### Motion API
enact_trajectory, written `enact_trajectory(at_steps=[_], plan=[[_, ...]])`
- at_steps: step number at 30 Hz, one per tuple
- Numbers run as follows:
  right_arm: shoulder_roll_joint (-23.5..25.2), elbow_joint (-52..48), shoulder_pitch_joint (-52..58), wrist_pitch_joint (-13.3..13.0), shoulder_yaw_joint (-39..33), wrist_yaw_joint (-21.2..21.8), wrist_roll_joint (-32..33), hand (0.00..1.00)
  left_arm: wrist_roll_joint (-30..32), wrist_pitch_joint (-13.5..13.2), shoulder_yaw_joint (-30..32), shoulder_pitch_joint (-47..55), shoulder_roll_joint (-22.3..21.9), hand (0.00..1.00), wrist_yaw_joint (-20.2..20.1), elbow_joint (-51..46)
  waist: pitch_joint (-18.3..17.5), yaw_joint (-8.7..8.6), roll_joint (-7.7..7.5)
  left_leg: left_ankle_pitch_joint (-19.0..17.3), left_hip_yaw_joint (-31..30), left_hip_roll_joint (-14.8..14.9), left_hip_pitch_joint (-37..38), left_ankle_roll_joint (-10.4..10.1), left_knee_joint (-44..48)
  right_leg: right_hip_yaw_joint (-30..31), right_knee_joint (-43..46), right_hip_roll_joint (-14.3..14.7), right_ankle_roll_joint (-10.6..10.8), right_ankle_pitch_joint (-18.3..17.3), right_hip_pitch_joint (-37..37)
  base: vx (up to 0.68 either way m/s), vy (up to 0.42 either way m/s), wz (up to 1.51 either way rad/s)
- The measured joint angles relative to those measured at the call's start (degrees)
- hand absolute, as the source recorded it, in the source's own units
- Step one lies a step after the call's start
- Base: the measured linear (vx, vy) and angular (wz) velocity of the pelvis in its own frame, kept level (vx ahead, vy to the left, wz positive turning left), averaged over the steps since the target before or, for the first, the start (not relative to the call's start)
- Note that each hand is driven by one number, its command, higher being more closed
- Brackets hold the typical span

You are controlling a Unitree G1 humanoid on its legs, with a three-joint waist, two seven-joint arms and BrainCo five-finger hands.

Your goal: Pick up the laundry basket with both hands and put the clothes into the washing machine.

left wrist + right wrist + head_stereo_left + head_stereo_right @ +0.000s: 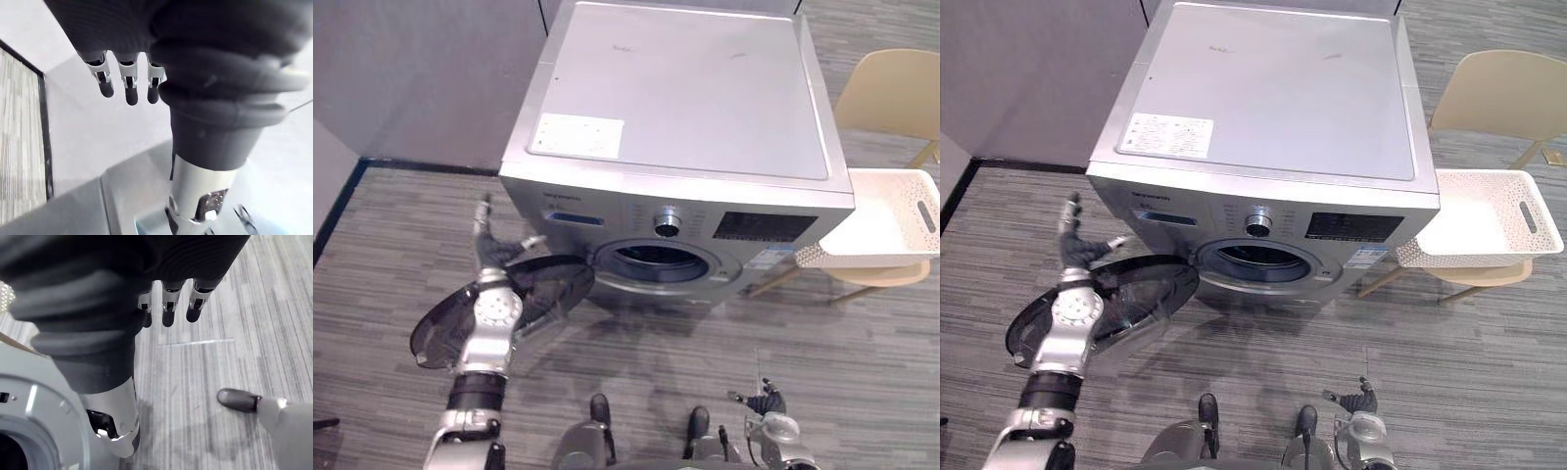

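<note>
Two eye views first: washer (685, 88) standing with door (553, 284) swung open to its left. Left hand (492, 257) raised just beside that door, fingers straight, holding nothing. Basket (1449, 257) resting on chair (1508, 93) just right of washer, well apart from both hands, looking empty; no clothes seen anywhere. Drum (1258, 262) too dark to tell its contents. Right hand (766, 403) low, near floor (803, 333).

Left wrist view: fingers (129, 93) straight and free, washer beyond them.

Right wrist view: fingers (167, 316) relaxed, empty, above floor.

Fits clothes already loaded and basket set back on chair, or basket waiting without a load; cannot tell which. Door open either way.
</note>
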Motion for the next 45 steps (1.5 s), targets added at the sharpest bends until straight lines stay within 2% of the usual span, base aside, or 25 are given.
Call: enact_trajectory(at_steps=[5,10,13,17,19,21,23,24,26,27,28,29,30,31,33,34,36,38,40,45], plan=[[-0.35,-1.58,0.92,-0.18,1.17,0.07,0.04,0.00,0.07,2.27,0.56,-5.78,5.33,0.00,-0.02,10.97,0.31,0.19,-0.60,0.29,0.68,1.32,-1.95,-0.40,-0.34,0.63,0.47,0.87,-0.62,0.91,-2.90,-0.01,-0.024,-0.13],[0.32,-5.03,2.32,-0.43,2.27,0.20,0.68,0.00,0.09,3.77,2.55,-11.08,8.11,0.00,-0.95,18.88,2.39,1.62,-3.29,0.28,1.92,3.18,-3.60,-0.42,1.89,2.18,3.11,1.53,-0.73,0.99,-5.70,-0.02,-0.004,-0.14],[0.51,-6.79,2.37,-0.83,2.96,0.26,1.36,0.00,0.11,4.65,4.36,-11.49,8.05,0.00,-2.41,20.52,3.55,1.77,-3.53,0.15,2.17,4.07,-4.40,-0.58,3.62,2.57,4.62,1.87,-0.73,1.00,-6.63,-0.04,-0.007,-0.11],[1.01,-8.42,2.40,-0.96,4.34,1.46,1.87,0.00,0.39,4.85,6.94,-11.85,6.30,0.00,-3.97,21.42,5.44,3.20,-2.56,-0.61,1.63,7.16,-6.69,-1.61,8.84,7.18,13.05,3.81,-0.49,0.58,-10.88,-0.09,-0.010,-0.13],[1.05,-8.73,2.53,-0.96,4.52,1.55,2.32,0.00,0.31,4.59,9.03,-12.54,4.81,0.00,-4.75,21.45,5.64,3.05,-2.25,-0.70,0.14,7.00,-7.77,-1.75,10.24,11.14,16.57,4.35,-0.52,-2.08,-12.00,-0.10,-0.040,0.39],[1.07,-10.33,2.86,-0.97,5.59,1.91,2.37,0.00,0.40,3.87,11.97,-12.83,2.26,0.00,-5.11,20.31,5.77,3.25,-2.51,-2.83,-2.06,6.19,-10.04,-2.45,12.85,14.51,19.60,4.02,0.11,-9.19,-12.49,-0.11,-0.108,0.61],[0.91,-11.58,2.78,-1.17,6.80,2.65,2.36,0.00,0.41,3.38,12.87,-12.44,1.37,0.00,-5.07,19.76,6.00,3.59,-2.39,-2.62,-4.33,5.83,-12.36,-3.05,14.59,14.46,20.41,3.97,1.40,-13.68,-12.64,-0.15,-0.191,0.63],[0.63,-12.40,2.84,-1.28,7.11,2.66,2.36,0.00,0.36,3.30,12.84,-11.86,0.48,0.00,-5.12,19.65,6.59,3.69,-1.15,-1.43,-6.95,5.81,-12.94,-4.21,14.00,13.04,22.37,4.81,0.84,-14.70,-12.92,-0.16,-0.213,0.74],[0.47,-12.96,3.62,-1.37,7.74,2.65,2.39,0.00,0.37,3.20,12.72,-11.61,-1.25,0.00,-5.21,18.77,6.41,3.20,-0.75,1.72,-10.75,5.15,-13.61,-4.98,10.76,8.65,25.40,4.61,-0.91,-17.01,-13.87,-0.15,-0.242,1.17],[0.13,-14.36,4.59,-1.41,7.71,2.54,2.57,0.00,0.45,3.17,12.46,-11.75,-2.67,0.00,-5.24,18.41,6.23,3.15,-0.60,3.78,-12.43,4.92,-13.92,-3.55,7.04,5.56,27.08,4.20,-2.31,-18.10,-14.90,-0.18,-0.333,1.28],[-0.13,-14.95,4.82,-1.41,7.72,2.54,2.63,0.00,0.46,3.17,12.19,-11.58,-3.15,0.00,-5.32,18.42,6.17,3.38,-0.64,3.77,-11.81,5.43,-13.80,-3.05,4.80,4.29,27.19,3.92,-3.16,-17.93,-15.25,-0.15,-0.311,1.15],[-0.52,-15.11,4.27,-1.46,7.67,2.53,2.83,0.00,0.45,3.37,12.18,-11.33,-4.02,0.00,-5.86,19.01,5.93,3.24,-0.97,2.56,-8.17,6.65,-13.88,-1.08,1.97,1.48,25.85,3.01,-4.81,-16.82,-15.59,-0.08,-0.194,0.85],[-0.52,-15.13,3.87,-1.44,7.67,2.50,2.85,0.00,0.54,3.51,12.16,-11.32,-4.74,0.00,-6.08,19.26,5.92,3.12,-0.98,2.67,-6.19,7.05,-14.91,-1.23,3.47,0.17,25.43,2.55,-5.32,-16.50,-15.71,-0.03,-0.197,1.11],[-1.26,-15.29,3.78,-1.39,6.78,2.49,2.85,0.00,0.83,4.50,11.74,-11.04,-7.49,0.00,-6.55,20.21,5.84,3.18,-0.93,2.60,-3.52,6.81,-14.78,-1.20,8.84,-1.83,25.44,1.28,-5.75,-16.26,-15.22,0.01,-0.138,0.83],[-1.90,-15.42,3.79,-1.41,6.26,2.57,2.82,0.00,0.98,4.67,8.84,-9.27,-9.86,0.00,-6.90,20.46,5.63,3.10,-0.71,2.43,-0.59,6.54,-11.56,-0.99,11.75,-3.30,24.56,0.74,-5.95,-16.11,-13.20,0.02,-0.090,0.68],[-1.14,-15.60,4.21,-1.56,4.93,2.57,2.82,0.00,0.95,4.68,5.89,-8.06,-11.89,0.00,-7.89,20.91,4.22,2.44,-0.25,2.12,3.14,6.52,-7.30,-1.45,8.15,-5.16,23.57,0.73,-5.67,-15.90,-11.49,0.03,0.014,0.69],[0.06,-15.03,4.06,-1.54,2.64,2.57,2.82,0.00,0.94,4.45,2.26,-6.63,-14.12,0.00,-8.98,21.06,2.16,1.59,-0.52,4.62,3.58,5.63,-3.98,-3.71,0.52,-6.29,21.40,1.20,-4.94,-14.84,-10.47,0.00,0.056,0.52],[1.83,-14.94,4.10,-1.60,2.47,2.59,2.83,0.00,0.11,4.55,-1.48,-4.84,-16.48,0.00,-8.93,21.05,0.06,1.58,-0.82,6.71,3.70,4.30,-2.99,-3.02,-3.05,-6.10,18.53,1.41,-4.25,-13.01,-9.94,-0.04,0.116,0.09],[3.12,-14.26,4.11,-1.46,1.56,2.55,2.84,0.00,-1.91,4.57,-5.65,-3.37,-18.93,0.00,-8.80,20.88,-0.21,1.40,-0.43,6.97,3.84,3.66,-1.84,-2.71,-3.62,-5.61,16.53,1.40,-3.19,-11.80,-8.36,-0.05,0.112,-0.07],[4.58,-9.48,4.60,-0.14,-1.28,2.34,2.85,0.00,-9.01,4.48,-20.94,2.79,-24.93,0.00,-9.51,18.17,-2.26,0.82,1.56,8.36,6.35,1.74,1.61,-1.54,-7.76,-2.07,13.91,1.43,-1.81,-9.60,-7.58,-0.06,0.098,-0.23]])
